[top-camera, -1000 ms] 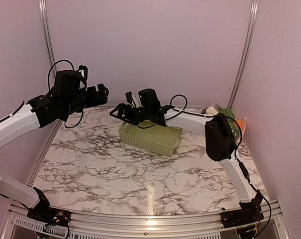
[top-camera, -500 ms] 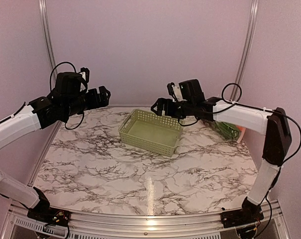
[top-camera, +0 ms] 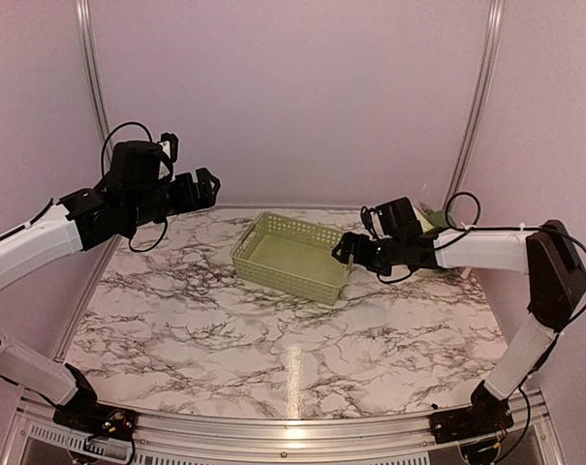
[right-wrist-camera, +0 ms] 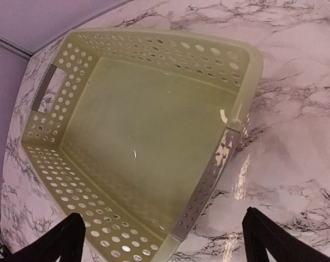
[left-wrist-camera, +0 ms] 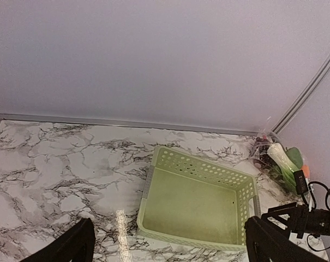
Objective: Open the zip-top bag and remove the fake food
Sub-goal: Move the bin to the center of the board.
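Right claw (top-camera: 344, 252) released | clear crinkly zip-top bag (left-wrist-camera: 263, 146) of fake food (left-wrist-camera: 280, 159) lies behind it, beside its forearm | left claw (top-camera: 203, 187) released, much farther

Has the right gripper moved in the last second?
Yes. The right gripper swung rightward, from beyond the basket's left end to its right end, and dropped lower.

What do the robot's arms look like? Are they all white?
Not all white. The left arm and the right arm have smooth white tube-shaped links joined by chunky black joints. Thin black cables loop off both. The left end effector and the right end effector are black, each with two flat fingers.
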Robot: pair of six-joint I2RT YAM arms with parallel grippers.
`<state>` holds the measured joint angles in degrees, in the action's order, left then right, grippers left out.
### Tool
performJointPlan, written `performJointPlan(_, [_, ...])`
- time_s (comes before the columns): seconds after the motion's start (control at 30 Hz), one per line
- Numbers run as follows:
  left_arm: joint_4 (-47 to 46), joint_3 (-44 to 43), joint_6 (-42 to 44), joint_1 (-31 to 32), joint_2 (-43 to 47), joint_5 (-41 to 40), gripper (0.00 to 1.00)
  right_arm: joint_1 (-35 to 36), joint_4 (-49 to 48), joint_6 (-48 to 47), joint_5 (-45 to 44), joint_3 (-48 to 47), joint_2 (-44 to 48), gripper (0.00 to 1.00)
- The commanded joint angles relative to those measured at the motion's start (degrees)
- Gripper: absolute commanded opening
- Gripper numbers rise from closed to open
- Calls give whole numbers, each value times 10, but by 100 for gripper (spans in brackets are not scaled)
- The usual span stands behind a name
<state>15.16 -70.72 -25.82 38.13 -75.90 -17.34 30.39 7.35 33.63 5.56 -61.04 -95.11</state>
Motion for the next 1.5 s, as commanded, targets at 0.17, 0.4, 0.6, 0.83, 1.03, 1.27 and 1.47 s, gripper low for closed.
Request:
performJointPlan(0.17, [-13,9,-8,-2,-5,16,99,-5,-130,49,81,-29,-89,99])
performJointPlan(0.4, [-8,17,-17,-2,5,27,99,-6,-172,34,96,-129,-191,99])
performJointPlan(0.6, [-3,28,-23,-2,8,24,99,-6,-177,33,108,-230,-264,99])
performJointPlan(0.83, [-2,30,-24,-2,8,23,99,-5,-204,76,144,-324,-347,99])
performJointPlan(1.03, [-1,33,-23,-2,8,25,99,-12,-144,28,94,-343,-336,99])
performJointPlan(1.27, [-6,34,-20,-2,7,32,99,-59,-87,-35,37,-307,-257,99])
performJointPlan(1.47, [-13,32,-17,-3,0,42,99,-152,-42,-82,-12,-285,-199,99])
